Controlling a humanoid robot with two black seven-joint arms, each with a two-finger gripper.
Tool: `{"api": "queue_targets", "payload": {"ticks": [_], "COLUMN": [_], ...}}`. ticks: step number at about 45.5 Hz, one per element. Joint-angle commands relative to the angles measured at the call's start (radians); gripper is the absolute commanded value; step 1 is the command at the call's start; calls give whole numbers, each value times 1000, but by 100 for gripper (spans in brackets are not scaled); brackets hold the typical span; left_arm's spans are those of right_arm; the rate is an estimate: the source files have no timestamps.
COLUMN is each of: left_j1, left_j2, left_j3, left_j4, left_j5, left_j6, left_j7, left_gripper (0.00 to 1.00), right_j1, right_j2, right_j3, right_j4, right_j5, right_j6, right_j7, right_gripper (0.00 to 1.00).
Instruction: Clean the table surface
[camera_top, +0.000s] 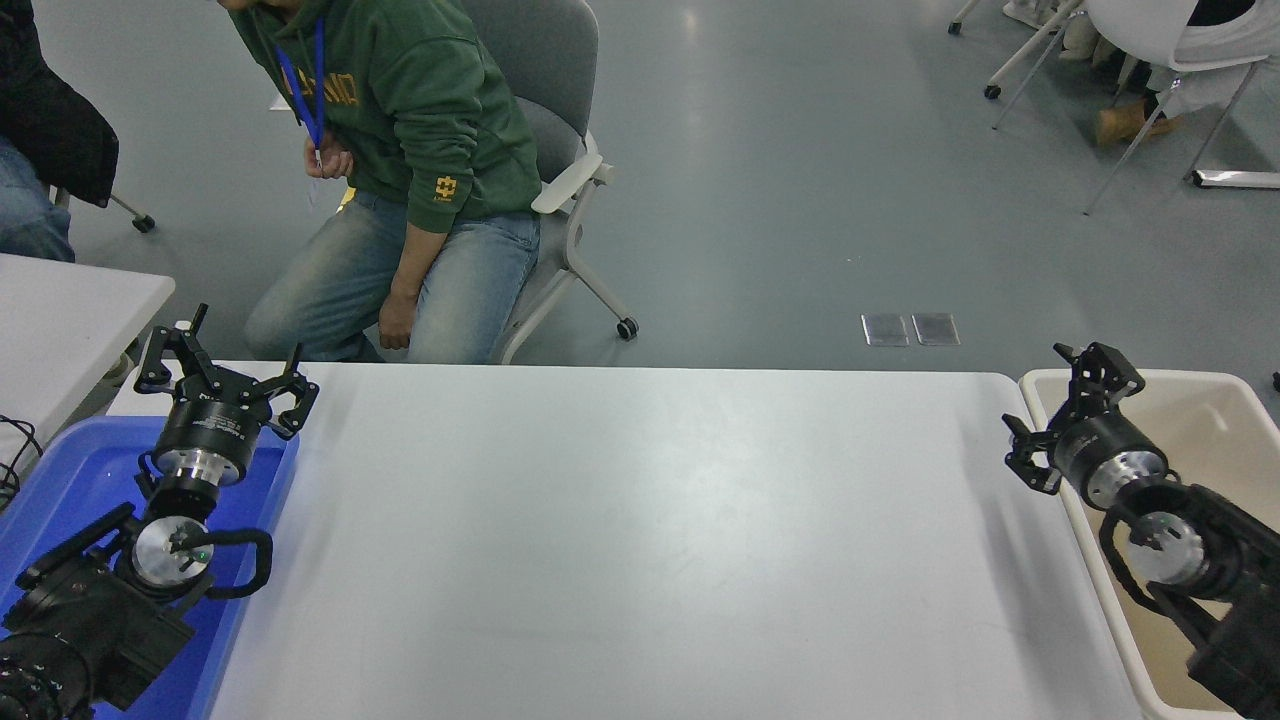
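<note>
The table surface (640, 540) is a wide white top filling the lower middle of the head view, bare across its whole visible area. My right gripper (1062, 402) hangs over the table's far right corner, at the rim of the beige bin, fingers spread open with nothing between them. My left gripper (225, 370) is parked at the far left, over the back edge of the blue tray, open and holding nothing.
A blue plastic tray (70, 480) lies under the left arm. A beige bin (1200, 430) stands off the table's right end. A person in a green hoodie (410, 150) sits on a chair beyond the far edge. A smaller white table (60, 320) is at left.
</note>
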Motion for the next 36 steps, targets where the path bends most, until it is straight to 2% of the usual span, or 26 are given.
{"api": "queue_targets", "payload": {"ticks": [1, 16, 36], "left_j1": [1, -1, -1], "left_j2": [1, 0, 0], "left_j3": [0, 0, 0], "left_j4": [0, 0, 0], "left_j5": [0, 0, 0], "left_j6": [0, 0, 0], "left_j7": [0, 0, 0], "left_gripper": [100, 100, 100], "right_j1": [-24, -30, -19], "right_j2": [140, 239, 288], "right_j3": [118, 119, 86], "right_j4": [61, 42, -120], "right_j5": [-76, -77, -77], "right_j6": [-12, -31, -65], "right_j7": [102, 253, 354], "right_gripper": [100, 100, 100]}}
